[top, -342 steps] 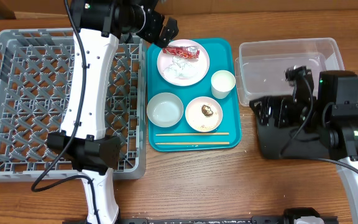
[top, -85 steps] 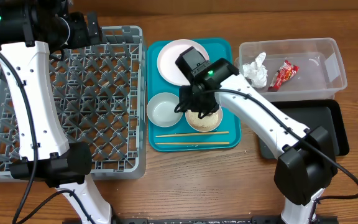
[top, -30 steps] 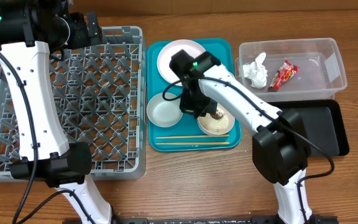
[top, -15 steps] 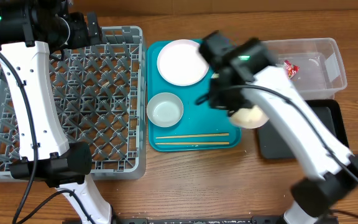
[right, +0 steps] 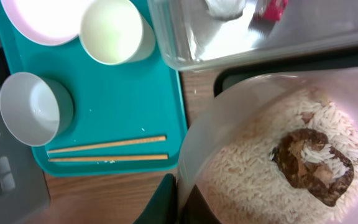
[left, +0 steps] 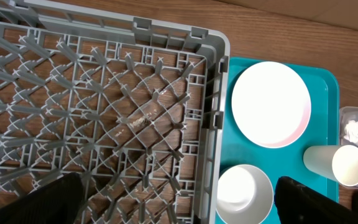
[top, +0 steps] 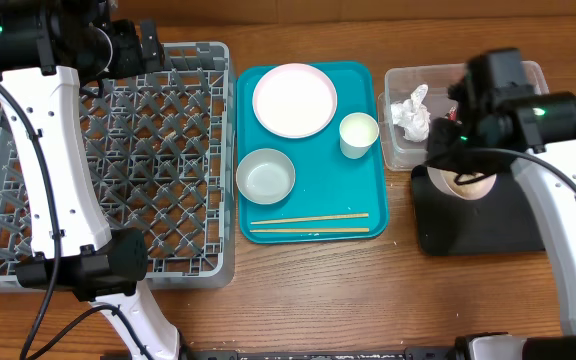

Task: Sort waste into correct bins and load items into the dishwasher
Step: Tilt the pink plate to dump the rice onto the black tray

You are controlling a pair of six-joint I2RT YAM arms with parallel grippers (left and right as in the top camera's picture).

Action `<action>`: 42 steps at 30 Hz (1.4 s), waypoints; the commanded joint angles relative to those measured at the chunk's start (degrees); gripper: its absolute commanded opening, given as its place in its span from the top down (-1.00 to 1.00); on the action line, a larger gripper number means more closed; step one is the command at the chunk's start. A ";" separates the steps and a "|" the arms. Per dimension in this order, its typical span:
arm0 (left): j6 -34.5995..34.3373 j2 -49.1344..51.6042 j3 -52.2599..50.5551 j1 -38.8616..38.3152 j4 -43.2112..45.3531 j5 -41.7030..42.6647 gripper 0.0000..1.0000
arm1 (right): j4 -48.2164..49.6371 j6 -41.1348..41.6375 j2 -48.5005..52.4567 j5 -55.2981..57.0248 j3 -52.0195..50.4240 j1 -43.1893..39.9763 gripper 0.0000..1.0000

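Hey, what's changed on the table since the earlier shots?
The right end effector took the small plate of rice off the teal tray and carried it right, over the black tray. Tissue and wrapper went from the pink plate into the clear tub. Bowl, cup, chopsticks unmoved.

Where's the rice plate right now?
Overhead, right side: the small plate is in the right gripper above the black tray, beside the clear tub.
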 commanded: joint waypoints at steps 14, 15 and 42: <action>-0.57 -1.09 0.90 -0.20 0.07 -0.33 -1.00 | 9.99 -30.56 -2.62 -47.93 -24.74 -28.17 0.92; -0.57 -1.09 0.90 -0.20 0.07 -0.33 -1.00 | 10.54 -31.30 -2.49 -49.94 -25.75 -29.64 0.92; -0.57 -1.09 0.90 -0.20 0.07 -0.35 -0.99 | 26.40 -26.51 2.80 -80.50 -39.04 -46.14 0.92</action>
